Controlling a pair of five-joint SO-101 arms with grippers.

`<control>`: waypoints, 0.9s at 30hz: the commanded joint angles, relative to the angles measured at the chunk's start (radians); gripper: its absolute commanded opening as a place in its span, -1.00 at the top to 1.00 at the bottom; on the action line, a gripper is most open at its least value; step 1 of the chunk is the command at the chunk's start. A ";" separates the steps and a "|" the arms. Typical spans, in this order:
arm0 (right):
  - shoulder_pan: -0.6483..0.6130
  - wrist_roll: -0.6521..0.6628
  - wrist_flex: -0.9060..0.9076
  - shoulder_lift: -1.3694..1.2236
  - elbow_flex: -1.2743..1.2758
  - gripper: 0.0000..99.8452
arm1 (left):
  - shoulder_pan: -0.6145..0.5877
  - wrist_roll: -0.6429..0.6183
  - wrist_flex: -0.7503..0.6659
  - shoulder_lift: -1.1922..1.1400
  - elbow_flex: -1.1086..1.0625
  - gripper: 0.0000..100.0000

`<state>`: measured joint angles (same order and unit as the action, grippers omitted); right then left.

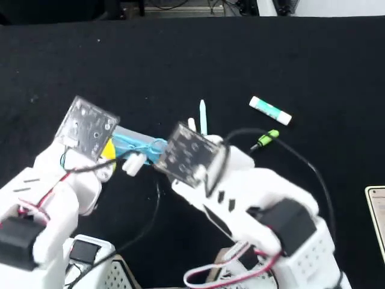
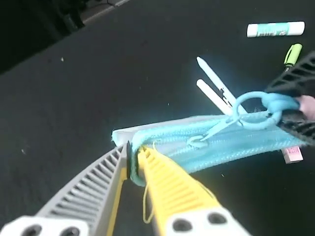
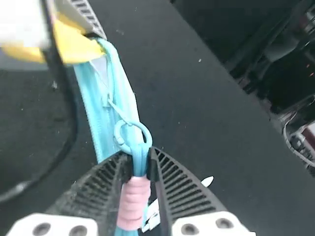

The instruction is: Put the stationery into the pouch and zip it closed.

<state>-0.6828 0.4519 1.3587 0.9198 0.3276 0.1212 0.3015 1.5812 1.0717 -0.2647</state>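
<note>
The light blue fabric zip pouch [image 2: 231, 142] is held between both end effectors above the black tabletop [image 1: 180, 60]. The left end effector [image 2: 132, 164] is clamped on one end of the pouch. The right end effector [image 3: 140, 164] is closed on the pouch's blue ring-shaped zip pull [image 3: 133, 135]. Well apart from the pouch lie a white-and-green glue stick [image 1: 270, 111] and a green marker [image 1: 264, 139].

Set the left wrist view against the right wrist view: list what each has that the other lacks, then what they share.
Left wrist view, not the right: the glue stick and the green marker, lying beyond the pouch. Right wrist view, not the left: a black cable curving past the pouch. Shared: the pouch, the left claw clamped on one end of it, and the right claw shut on the zipper's ring pull.
</note>
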 commanded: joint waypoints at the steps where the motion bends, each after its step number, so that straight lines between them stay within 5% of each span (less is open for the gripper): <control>1: 0.025 0.011 0.078 -0.116 -0.173 0.98 | -0.094 -0.049 0.051 -0.129 0.143 0.94; 8: 0.025 0.012 0.167 -0.163 -0.274 0.98 | -0.171 -0.043 0.180 -0.387 0.335 0.94; 17: 0.025 0.012 0.137 -0.165 -0.205 0.98 | -0.170 -0.043 0.180 -0.446 0.255 0.68; 27: 0.025 0.012 0.124 -0.163 -0.168 0.98 | -0.173 -0.038 0.176 -0.451 0.202 0.73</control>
<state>-0.6705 0.4580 1.5014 0.7526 0.1665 -0.0399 0.2616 1.7607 0.6191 -0.0760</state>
